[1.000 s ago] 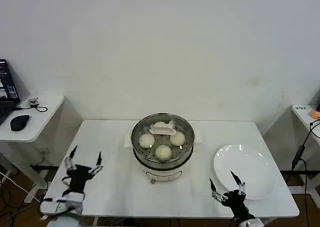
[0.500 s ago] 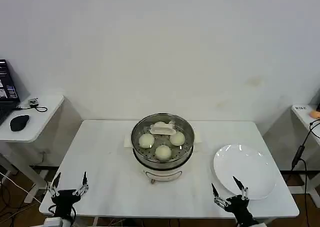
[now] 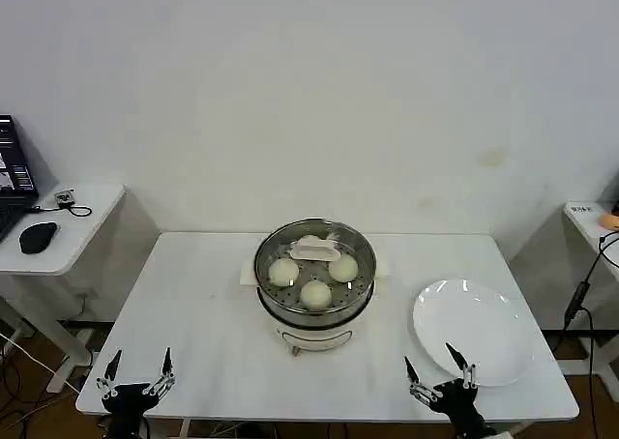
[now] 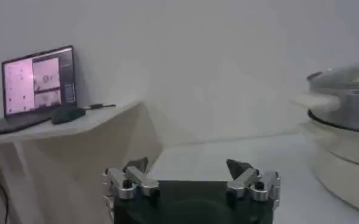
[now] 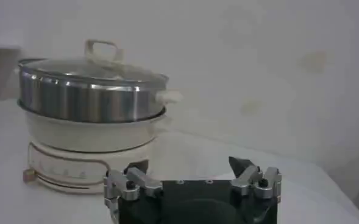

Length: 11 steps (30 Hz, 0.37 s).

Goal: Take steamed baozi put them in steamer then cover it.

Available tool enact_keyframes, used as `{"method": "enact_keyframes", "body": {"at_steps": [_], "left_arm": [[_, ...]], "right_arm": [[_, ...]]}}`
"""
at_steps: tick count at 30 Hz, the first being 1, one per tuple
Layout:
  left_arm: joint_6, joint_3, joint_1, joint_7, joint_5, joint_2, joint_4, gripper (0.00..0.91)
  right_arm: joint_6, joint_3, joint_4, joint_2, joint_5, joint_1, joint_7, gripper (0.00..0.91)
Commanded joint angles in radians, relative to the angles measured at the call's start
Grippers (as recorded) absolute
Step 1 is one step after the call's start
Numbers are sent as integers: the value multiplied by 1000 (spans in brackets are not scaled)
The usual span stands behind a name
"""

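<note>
Since 1 s ago: left gripper dropped back from table to near edge at 7 o'clock, jaws spread, empty. Right gripper barely shifted, at 5 o'clock by plate, also spread, empty. Steamer at table centre; cover seated on it, 4 baozi visible through glass. Plate bare. Both arms pulled clear, prob. parked since task looks done.
</note>
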Motion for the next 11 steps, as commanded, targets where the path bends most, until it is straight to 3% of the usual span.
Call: {"method": "enact_keyframes", "body": {"at_steps": [1,11], "left_arm": [[-4,6,16,20,32,-13,0,907],[16,29,-1,23,66,-28,3,907]], "right_arm": [[-44,-16,18,-9,57,-2,24,907],[-82,-40,36,-43,69,-9,31,907]]}}
